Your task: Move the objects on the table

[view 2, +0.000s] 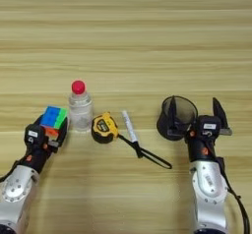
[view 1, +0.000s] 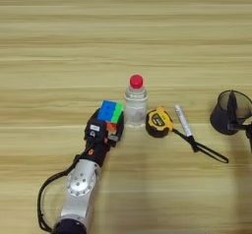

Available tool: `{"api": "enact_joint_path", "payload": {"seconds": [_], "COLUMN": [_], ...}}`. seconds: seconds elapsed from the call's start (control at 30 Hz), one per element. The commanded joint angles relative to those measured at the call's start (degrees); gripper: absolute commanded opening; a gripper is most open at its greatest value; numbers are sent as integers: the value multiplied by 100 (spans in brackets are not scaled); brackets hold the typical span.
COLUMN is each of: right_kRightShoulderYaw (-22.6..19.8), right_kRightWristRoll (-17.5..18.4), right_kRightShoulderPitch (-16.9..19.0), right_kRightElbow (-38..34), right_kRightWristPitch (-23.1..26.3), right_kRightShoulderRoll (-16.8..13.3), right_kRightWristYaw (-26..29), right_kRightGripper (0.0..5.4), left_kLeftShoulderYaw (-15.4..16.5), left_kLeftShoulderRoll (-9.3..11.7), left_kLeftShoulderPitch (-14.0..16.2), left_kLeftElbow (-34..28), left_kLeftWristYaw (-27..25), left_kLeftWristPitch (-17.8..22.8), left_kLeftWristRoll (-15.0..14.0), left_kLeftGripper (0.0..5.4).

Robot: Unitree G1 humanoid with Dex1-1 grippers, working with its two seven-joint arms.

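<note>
My left hand (view 1: 109, 125) grips the puzzle cube (view 1: 110, 112) beside the bottle (view 1: 136, 102); rigid, light, best held by flat sides. My right hand (view 2: 196, 116) hovers above the cup's (view 2: 176, 117) thin rim, fingers spread.

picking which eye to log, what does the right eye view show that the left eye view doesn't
Only the right eye view shows the whole right arm, its right tool spread open, one finger above the dark cup, the other outside. Only the left eye view shows the left arm's cable loop. Both share the left tool gripping the puzzle cube, the red-capped bottle, tape measure and marker.
</note>
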Motion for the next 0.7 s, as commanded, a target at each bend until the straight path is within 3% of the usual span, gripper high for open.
{"api": "enact_joint_path", "payload": {"seconds": [0.03,0.27,0.57,0.7], "right_kRightShoulderYaw": [4,4,11,10], "right_kRightWristRoll": [-4,10,6,3], "right_kRightShoulderPitch": [26,37,54,68], "right_kRightElbow": [-87,-126,-149,-166], "right_kRightWristPitch": [100,129,140,147], "right_kRightShoulderRoll": [13,1,3,3], "right_kRightWristYaw": [-24,-2,3,2], "right_kRightGripper": [540,540,540,540], "left_kLeftShoulderYaw": [-72,-78,-28,-32], "left_kLeftShoulderRoll": [-23,-40,-36,-36], "left_kLeftShoulderPitch": [172,306,145,121], "left_kLeftElbow": [-165,-35,451,549], "left_kLeftWristYaw": [45,111,251,295], "left_kLeftWristPitch": [132,156,137,109], "left_kLeftWristRoll": [37,9,24,56], "left_kLeftGripper": [327,327,327,374]}}
